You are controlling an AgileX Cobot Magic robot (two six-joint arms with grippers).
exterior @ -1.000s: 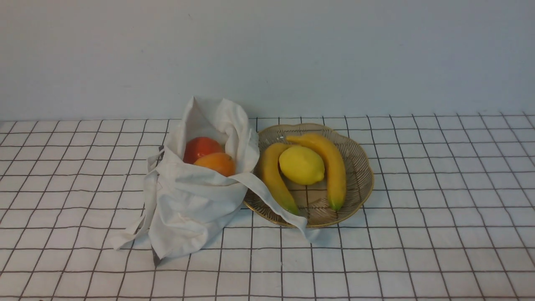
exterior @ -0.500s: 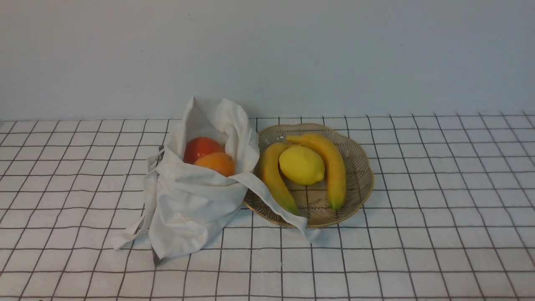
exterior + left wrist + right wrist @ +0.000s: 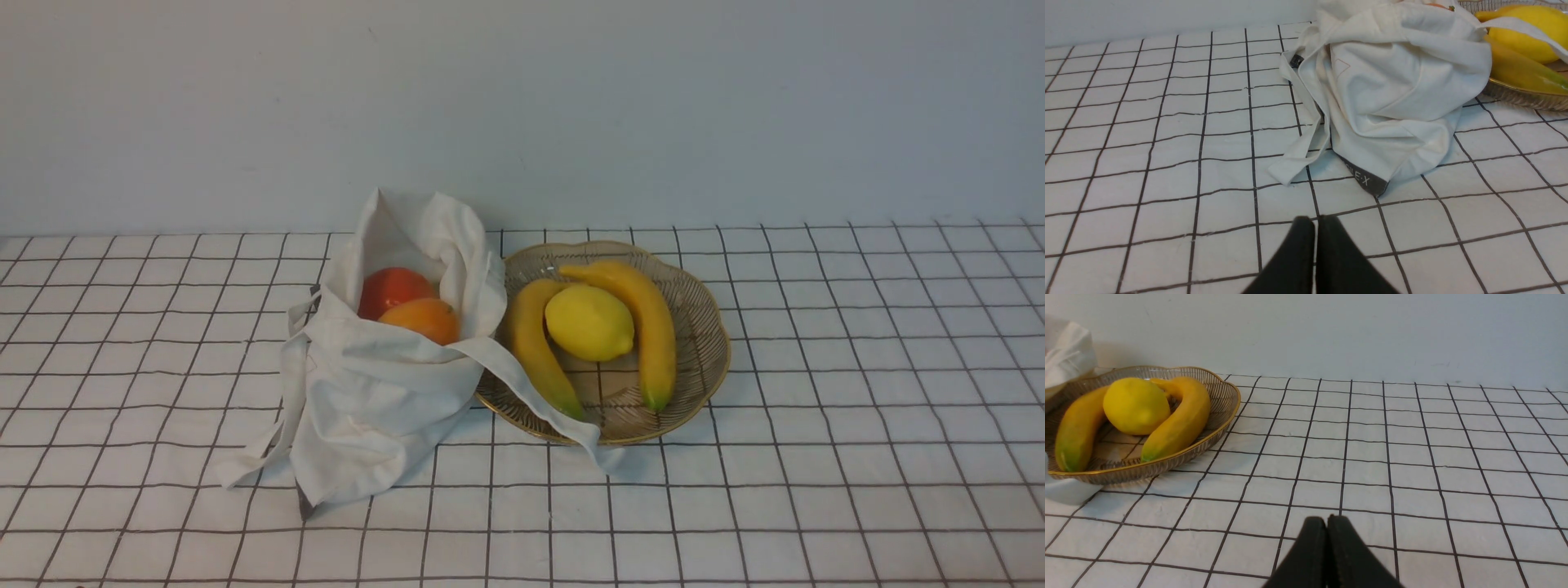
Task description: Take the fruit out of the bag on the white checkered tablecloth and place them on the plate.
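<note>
Waiting between picks, two round fruits left in the tote

I have both arms pulled back low over the white checkered tablecloth [image 3: 857, 392] on the tabletop. The left gripper [image 3: 1315, 222] has its jaws pressed together on nothing, just short of the soft off-white cloth tote bag [image 3: 384, 384]; the right gripper [image 3: 1327, 522] likewise has its jaws closed and empty, well clear of the bag.

Beside the bag, touching it, sits the round woven wicker plate with the golden rim [image 3: 702, 327], already holding the yellow lemon [image 3: 589, 322] between two long yellow green-tipped bananas [image 3: 645, 322]. The red round fruit [image 3: 392, 287] and the orange round fruit [image 3: 424, 318] lie in the bag's open mouth, against each other.

I judge the job part done. Next I would spread one pair of jaws and reach down into the mouth for the orange fruit, which lies nearer. One strap [image 3: 531, 388] drapes over the plate's rim and could snag.
</note>
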